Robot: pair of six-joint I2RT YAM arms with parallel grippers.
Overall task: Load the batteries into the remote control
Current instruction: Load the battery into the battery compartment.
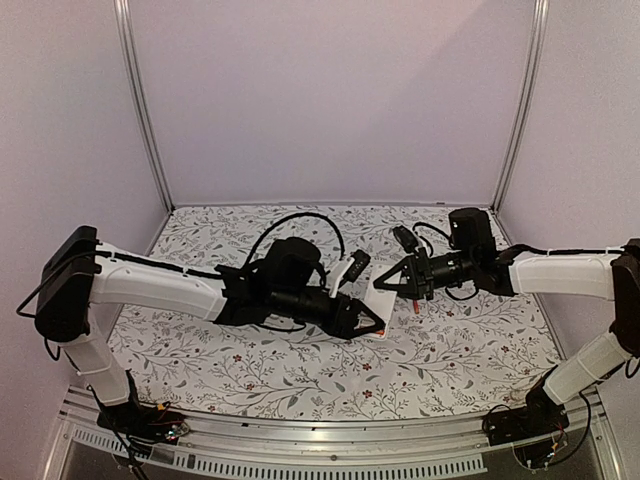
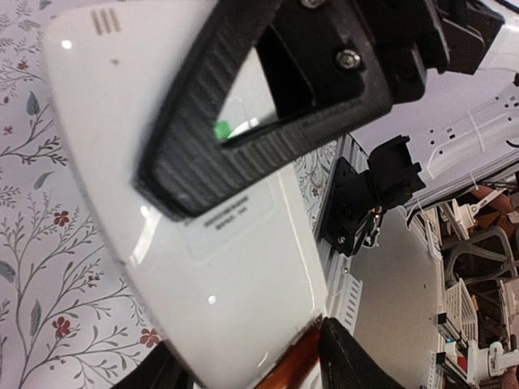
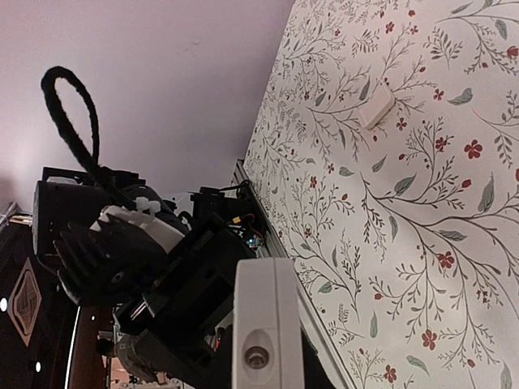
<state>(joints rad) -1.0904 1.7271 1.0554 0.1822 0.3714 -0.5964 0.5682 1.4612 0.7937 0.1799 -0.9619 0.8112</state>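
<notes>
Remote control point(image 2: 243, 267): white handset held clear of the floral surface point(image 1: 250, 370), mid-frame in the top view, bridged between both arms, probably to steady or turn it for loading. Left tool point(image 2: 255, 366): clenched on the lower end, an orange-red battery showing between its fingers. Right tool point(image 1: 398, 282): one finger flat across the face, apparently clamped, opposite finger hidden.

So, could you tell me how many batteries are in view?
2: a small orange-red battery on the table beside the right gripper; the second is at the remote's lower end, between the left gripper's fingers.
</notes>
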